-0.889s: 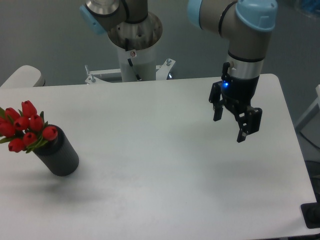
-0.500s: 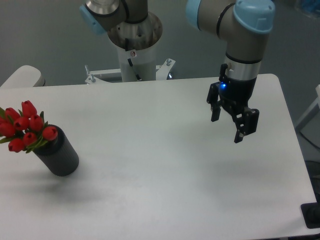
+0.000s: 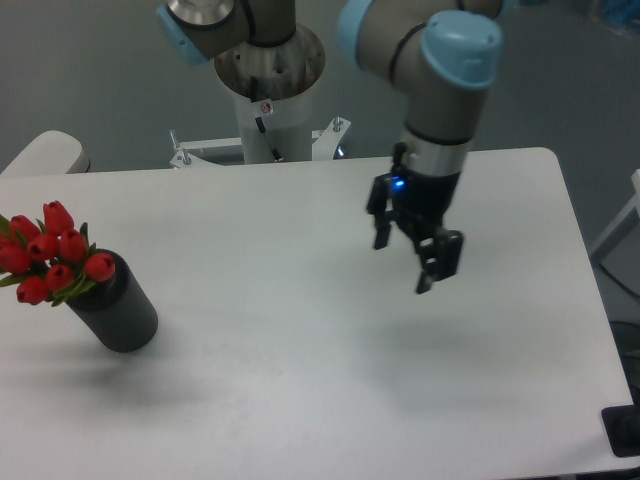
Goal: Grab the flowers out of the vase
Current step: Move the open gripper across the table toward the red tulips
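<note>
- Small bunch of red tulip buds with green leaves, the flowers [image 3: 50, 258]: sitting in the mouth of the vase, at the far left side of the white table [image 3: 300, 380], close to its left edge.
- Matte dark grey cylinder, the vase [image 3: 118, 312]: leaning, with the opening turned up and to the left, so the long axis of bunch and vase runs slanted, from lower right to upper left in the picture.
- Buds spilling out over the rim toward the left; stems hidden inside, not visible.
- From the jaws, the flowers lying well apart, far to the left in the picture and about at the same height in it; much bare table between.
- Black two-finger gripper [image 3: 405, 256] on the grey and light-blue arm: hanging above the middle-right part of the table, fingers pointing down, not touching the surface.
- Jaws spread apart with a clear gap, holding nothing, touching nothing.
- Judgement: a long travel to the left called for first, then probably a turn of the wrist to match the slanted axis, so as to close on the bunch near the rim without pushing the vase over.
</note>
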